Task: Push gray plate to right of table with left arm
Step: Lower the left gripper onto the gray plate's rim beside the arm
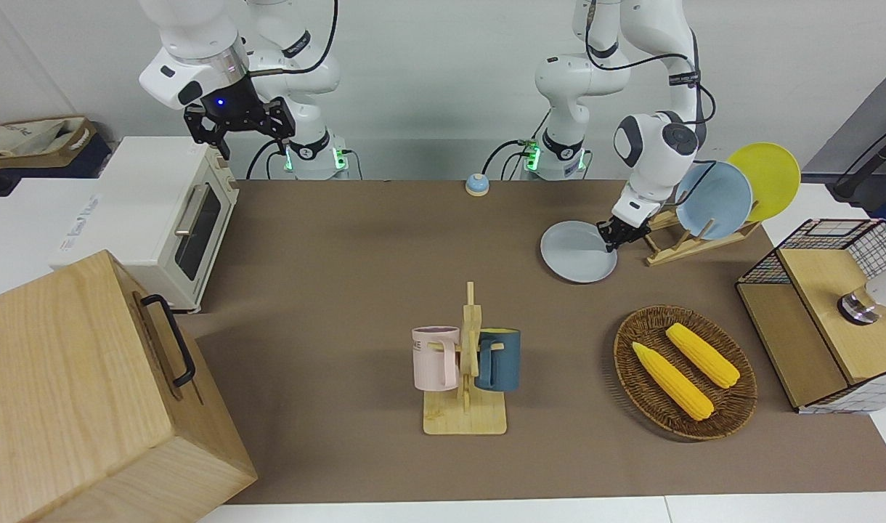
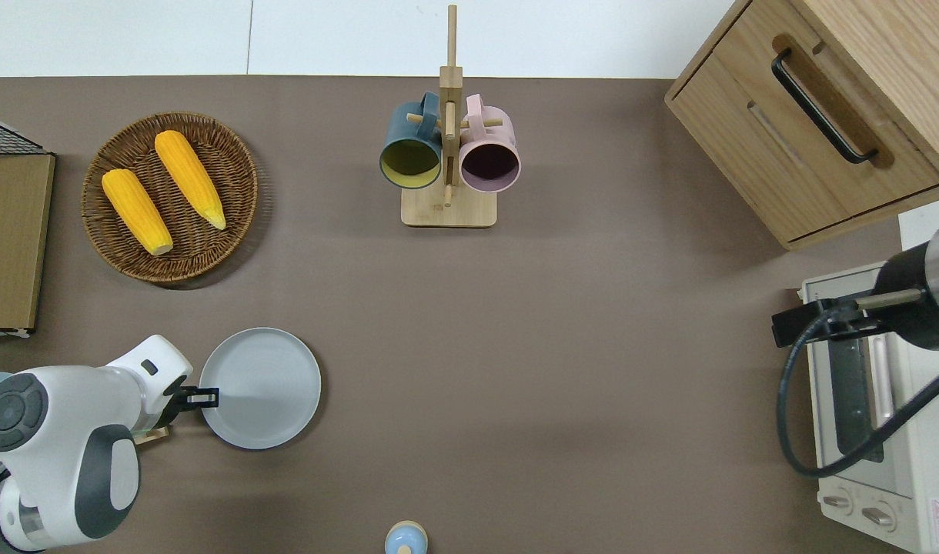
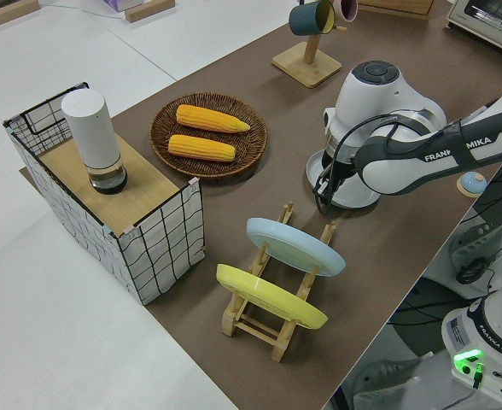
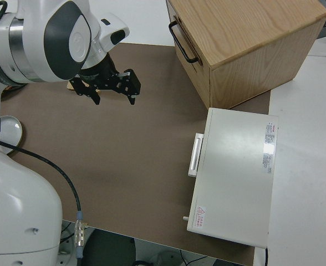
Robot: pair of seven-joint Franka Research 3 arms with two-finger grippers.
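left gripper (image 2: 205,397) at gray plate (image 2: 263,387) 9 o'clock rim, fingers look together | right arm parked | tip: stay low, push thru ctr toward 3 o'clock

Table (image 2: 562,362): matt brown top, cloth-like or paper-like, smooth. Gray plate (image 2: 260,388): smooth, faint sheen, fine concentric rings. Basket (image 2: 208,250): rough woven wicker; corn (image 2: 137,211) waxy. Mug rack (image 2: 448,208): pale raw wood. Mugs (image 2: 412,158): smooth, satin. Cabinet (image 2: 823,115), upper right: oak grain, matt black handle. Oven (image 2: 885,477): cream painted metal. Left arm (image 2: 61,454): glossy white plastic shell.
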